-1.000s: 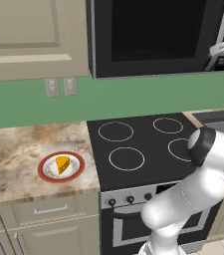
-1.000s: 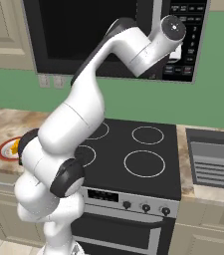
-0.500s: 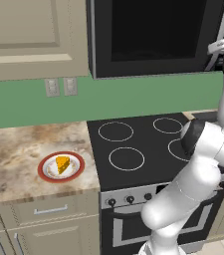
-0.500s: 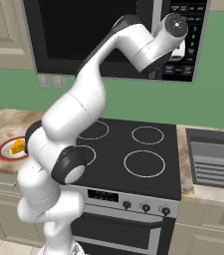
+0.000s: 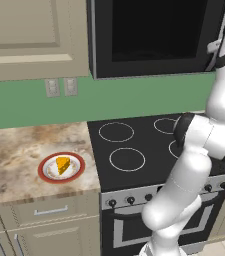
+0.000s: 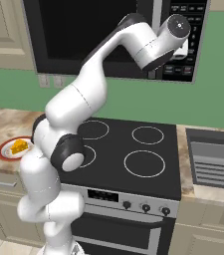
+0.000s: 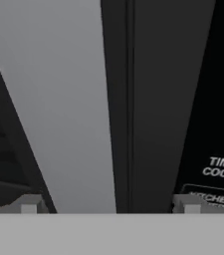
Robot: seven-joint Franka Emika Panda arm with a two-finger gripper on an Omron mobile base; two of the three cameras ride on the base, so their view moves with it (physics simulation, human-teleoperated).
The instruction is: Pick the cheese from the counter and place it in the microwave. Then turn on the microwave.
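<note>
A large black microwave [image 5: 154,37] hangs above a black stovetop [image 5: 144,150], its dark window facing the room. Left of the stove runs a beige-brown marbled countertop [image 5: 19,155] with drawer fronts below. The white arm reaches high, up to the microwave's right side by the button panel [image 6: 183,40]. In the hand view, the tool [image 7: 108,204] sits close against the microwave front, its two tips spread wide apart with nothing between them, straddling a silver vertical strip [image 7: 63,99] and a dark seam; white panel lettering shows to the right. The cheese [image 5: 63,164], a small orange wedge, lies on a red-rimmed white plate [image 5: 49,174] on the countertop, far below and left of the tool.
</note>
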